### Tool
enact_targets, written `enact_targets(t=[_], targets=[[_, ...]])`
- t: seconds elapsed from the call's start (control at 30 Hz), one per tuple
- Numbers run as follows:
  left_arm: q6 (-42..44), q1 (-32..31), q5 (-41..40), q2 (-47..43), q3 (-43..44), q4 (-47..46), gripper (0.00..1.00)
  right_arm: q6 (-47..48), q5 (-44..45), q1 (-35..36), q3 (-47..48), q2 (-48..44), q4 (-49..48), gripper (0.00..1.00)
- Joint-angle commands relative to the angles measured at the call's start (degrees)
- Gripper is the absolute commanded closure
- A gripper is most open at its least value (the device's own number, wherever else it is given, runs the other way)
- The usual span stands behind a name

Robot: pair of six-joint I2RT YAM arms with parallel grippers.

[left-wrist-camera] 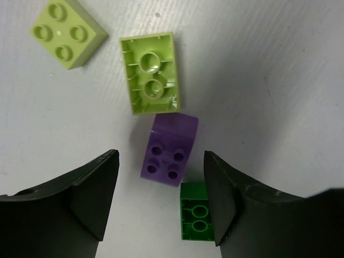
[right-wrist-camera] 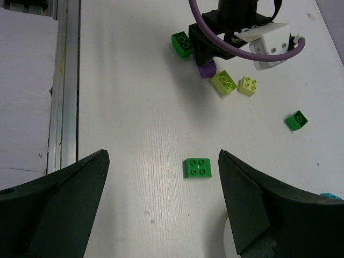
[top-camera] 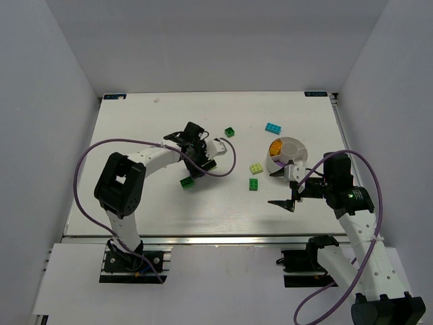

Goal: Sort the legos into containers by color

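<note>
In the left wrist view my left gripper stands open over a purple lego, whose near end lies between the fingers without touching them. A dark green lego lies upside down by the right finger. Two lime legos lie just beyond. My right gripper is open and holds nothing, above a dark green lego. The white bowl holds an orange lego in one compartment. In the top view my left gripper hides the purple lego.
Loose on the table lie a cyan lego, a dark green lego, a lime lego and a dark green lego. My right gripper hangs just in front of the bowl. A metal rail runs along the table's near edge.
</note>
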State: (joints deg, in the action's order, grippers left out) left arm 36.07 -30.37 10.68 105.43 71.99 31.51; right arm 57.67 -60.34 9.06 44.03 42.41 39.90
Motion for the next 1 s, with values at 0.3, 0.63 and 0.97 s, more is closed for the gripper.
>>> enact_targets(t=[0.3, 0.63, 0.97], targets=[[1.9, 0.2, 3.0, 2.9, 1.1, 2.1, 0.27, 0.1, 0.0, -0.2, -0.9, -0.4, -2.4, 0.13], [-0.9, 0.2, -1.7, -0.9, 2.5, -0.5, 0.75, -1.9, -0.1, -0.2, -0.5, -0.4, -3.4, 0.27], [-12.2, -0.8, 18.4, -18.6, -3.8, -14.6, 0.9, -37.4, 37.0, -1.5, 0.4, 0.4, -28.2, 1.0]])
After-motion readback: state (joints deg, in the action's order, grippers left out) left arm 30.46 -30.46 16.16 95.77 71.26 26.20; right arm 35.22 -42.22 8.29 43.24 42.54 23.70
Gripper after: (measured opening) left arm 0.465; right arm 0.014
